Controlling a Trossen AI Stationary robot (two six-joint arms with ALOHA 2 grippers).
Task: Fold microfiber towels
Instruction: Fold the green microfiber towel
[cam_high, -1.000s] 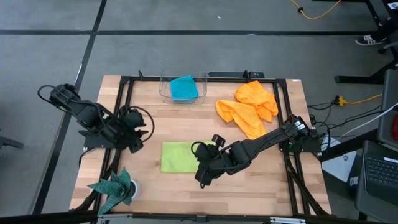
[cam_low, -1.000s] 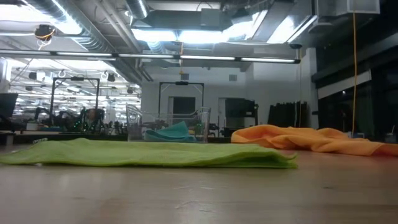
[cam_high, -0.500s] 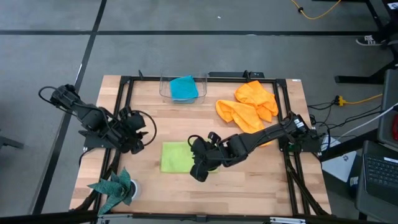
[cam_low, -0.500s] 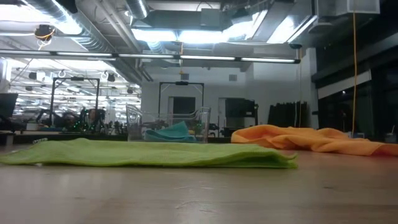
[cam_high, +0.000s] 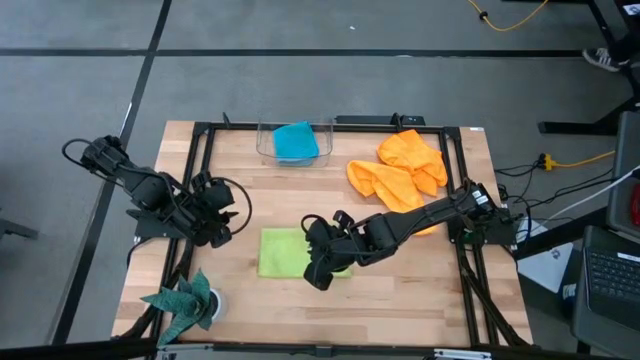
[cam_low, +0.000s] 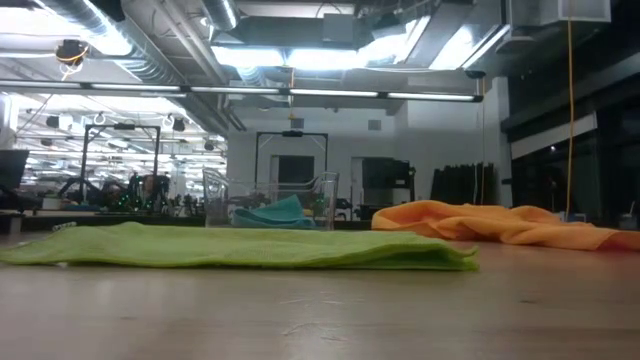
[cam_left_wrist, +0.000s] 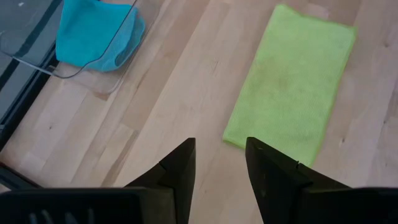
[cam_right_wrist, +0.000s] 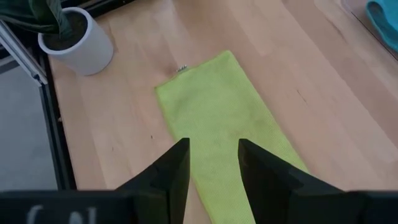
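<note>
with the lime-green towel (cam_high: 284, 252) lying flat at lower centre of the desk (cam_high: 400, 290), the right gripper (cam_high: 318, 268), fingers narrowly parted and empty, should drop squarely onto its near edge before pinching, while the left gripper (cam_high: 222, 215) waits at left.

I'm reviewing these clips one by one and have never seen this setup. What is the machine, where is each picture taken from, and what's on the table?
Two dark robot arms work at a wooden table. One picture looks straight down, one looks level across the tabletop, and one comes from each wrist, past that arm's own two fingers.

The right gripper is over the right half of a lime-green towel lying flat, fingers open, holding nothing. The left gripper waits near the table's left side, also open and empty.

A turquoise-blue towel sits in a clear container. The orange towels lie crumpled on the right. A small potted plant stands at the near left corner.
</note>
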